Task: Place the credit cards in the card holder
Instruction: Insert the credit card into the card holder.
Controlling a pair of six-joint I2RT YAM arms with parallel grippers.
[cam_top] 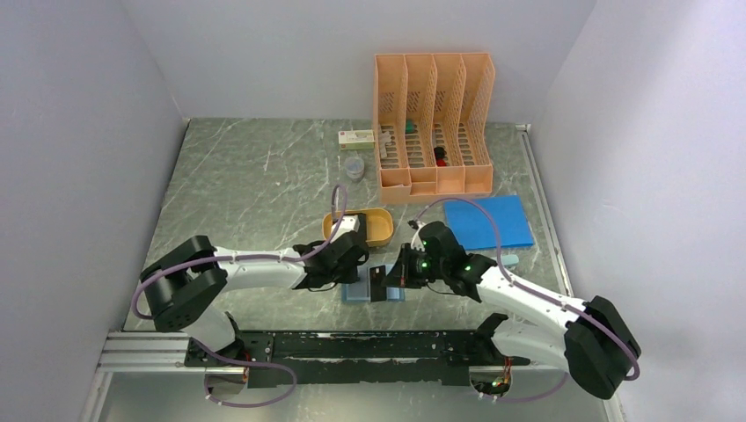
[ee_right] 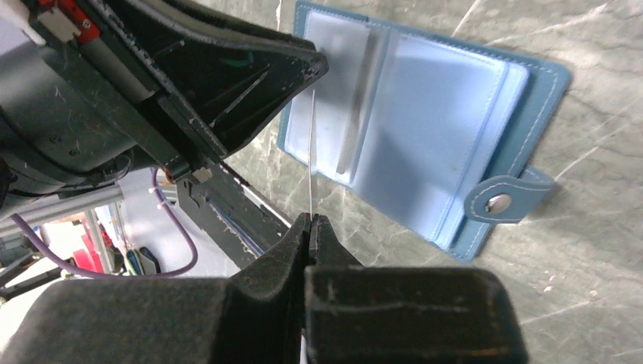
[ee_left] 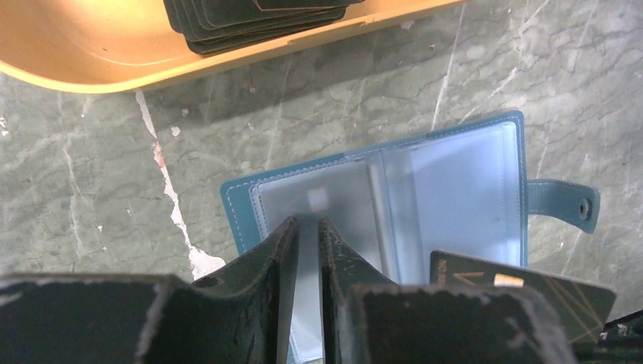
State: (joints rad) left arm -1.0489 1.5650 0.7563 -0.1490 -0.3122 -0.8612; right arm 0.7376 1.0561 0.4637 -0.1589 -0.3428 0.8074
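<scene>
Left wrist view: left gripper (ee_left: 307, 224) tips sit on wallet (ee_left: 455, 189) at left clear pocket, jaws nearly together. Cannot tell if the pocket film is pinched. Wallet lies open and flat on table (ee_left: 91, 189). Tab (ee_left: 565, 205) juts from cover edge on card's side. Right gripper (ee_right: 309, 220) is clamped on card (ee_left: 523, 292), held tilted over wallet's middle. Strip of table separates wallet from tray (ee_left: 91, 61). Card stack (ee_left: 250, 15) lies in tray.

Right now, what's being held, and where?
The right gripper pinches a credit card by one edge. Whether the left gripper grips the card holder is unclear.
</scene>
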